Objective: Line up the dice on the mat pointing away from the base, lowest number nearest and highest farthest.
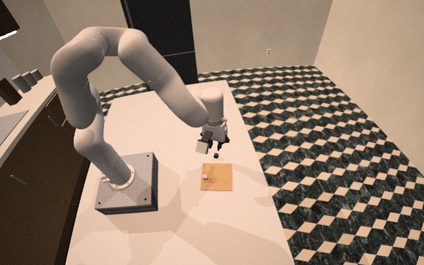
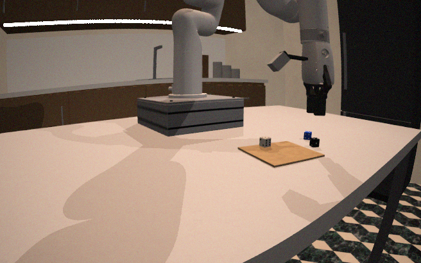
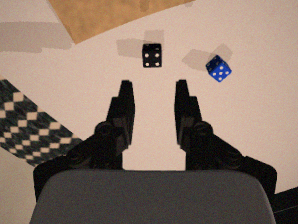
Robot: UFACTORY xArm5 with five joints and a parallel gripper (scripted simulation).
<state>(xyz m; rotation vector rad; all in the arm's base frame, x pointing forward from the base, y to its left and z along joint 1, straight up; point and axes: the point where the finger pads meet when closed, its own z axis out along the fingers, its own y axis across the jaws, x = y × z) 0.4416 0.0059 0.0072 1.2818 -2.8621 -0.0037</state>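
Observation:
A tan mat (image 1: 216,176) lies flat on the table, to the right of my base. A white die (image 1: 205,176) sits on the mat near the middle of the edge nearest the base, and also shows in the exterior view (image 2: 265,142). A black die (image 3: 152,55) (image 2: 314,142) lies on the bare table just beyond the mat's far edge. A blue die (image 3: 218,68) (image 2: 307,135) lies on the table a little further off. My gripper (image 3: 154,94) hangs well above the table, over the black die (image 1: 216,156). Its fingers are narrowed with a clear gap and hold nothing.
My base block (image 1: 127,182) stands left of the mat. The table's right edge (image 2: 369,189) runs close past the mat and dice, with checkered floor below. Canisters (image 2: 226,71) stand on a far counter.

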